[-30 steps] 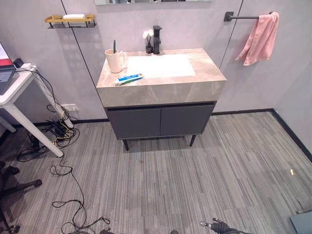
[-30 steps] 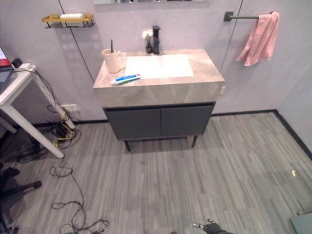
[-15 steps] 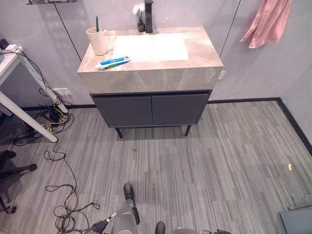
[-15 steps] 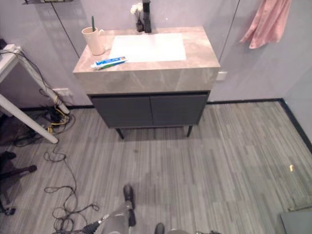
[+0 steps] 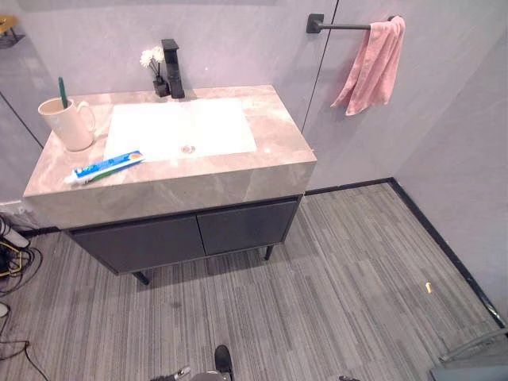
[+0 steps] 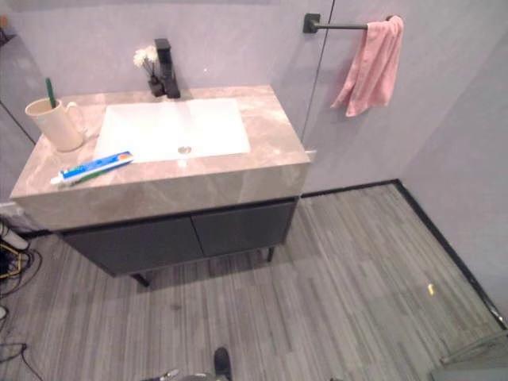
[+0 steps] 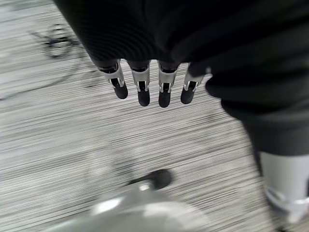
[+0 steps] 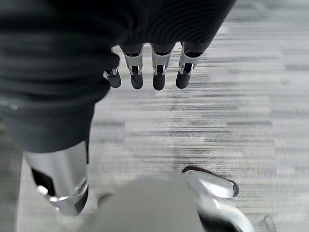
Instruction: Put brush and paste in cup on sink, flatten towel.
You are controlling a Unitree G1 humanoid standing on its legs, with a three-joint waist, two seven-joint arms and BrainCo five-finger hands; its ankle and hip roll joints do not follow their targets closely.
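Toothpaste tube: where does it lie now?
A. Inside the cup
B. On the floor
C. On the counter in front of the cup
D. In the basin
C: the toothpaste tube lies flat on the counter, in front of the cup and apart from it.

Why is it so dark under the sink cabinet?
In the left eye view, light seems to come from above: the cabinet shades the floor beneath it, and the white basin looks brightest; the right eye view shows the same dark strip under the cabinet.
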